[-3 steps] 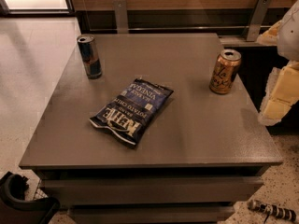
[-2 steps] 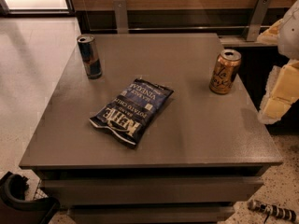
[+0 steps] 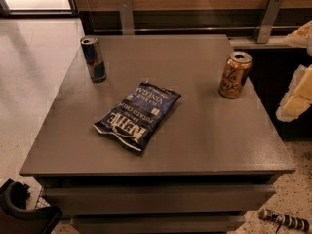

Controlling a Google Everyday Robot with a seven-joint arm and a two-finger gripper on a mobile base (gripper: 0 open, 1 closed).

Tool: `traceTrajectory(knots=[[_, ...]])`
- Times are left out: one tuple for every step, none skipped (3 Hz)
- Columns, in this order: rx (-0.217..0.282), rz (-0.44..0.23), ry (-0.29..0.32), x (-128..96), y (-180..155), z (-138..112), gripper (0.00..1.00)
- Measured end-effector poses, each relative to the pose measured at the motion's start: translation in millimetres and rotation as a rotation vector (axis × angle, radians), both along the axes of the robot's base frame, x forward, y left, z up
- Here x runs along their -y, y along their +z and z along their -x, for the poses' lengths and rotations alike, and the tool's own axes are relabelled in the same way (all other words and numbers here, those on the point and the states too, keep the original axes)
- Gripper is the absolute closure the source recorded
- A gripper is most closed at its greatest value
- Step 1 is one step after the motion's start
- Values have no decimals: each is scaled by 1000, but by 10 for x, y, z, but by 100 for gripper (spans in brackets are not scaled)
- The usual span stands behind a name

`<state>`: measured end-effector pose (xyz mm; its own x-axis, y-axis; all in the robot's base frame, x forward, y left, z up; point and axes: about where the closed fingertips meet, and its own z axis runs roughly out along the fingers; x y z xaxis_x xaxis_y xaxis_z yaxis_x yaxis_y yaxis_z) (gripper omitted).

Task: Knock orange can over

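The orange can (image 3: pixel 235 75) stands upright near the right edge of the grey table (image 3: pixel 195 140). It is orange-gold with dark cursive lettering and a silver top. My gripper (image 3: pixel 298 95) shows as a pale cream shape at the right edge of the camera view. It is beside the table, to the right of the can and a little nearer the camera, and it does not touch the can.
A slim blue-and-silver can (image 3: pixel 93 59) stands upright at the table's back left. A dark blue chip bag (image 3: pixel 138 115) lies flat in the middle. A wooden wall with metal brackets (image 3: pixel 267 18) runs behind the table. A black object (image 3: pixel 22 209) sits on the floor at the lower left.
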<state>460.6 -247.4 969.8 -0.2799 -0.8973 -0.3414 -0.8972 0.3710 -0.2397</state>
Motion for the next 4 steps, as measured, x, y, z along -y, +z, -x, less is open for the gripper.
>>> traceTrajectory(knots=[[105, -175, -49, 186, -137, -304, 0], [237, -320, -88, 374, -247, -606, 0], [307, -423, -107, 451, -378, -802, 0], [325, -543, -123, 430, -566, -854, 0]])
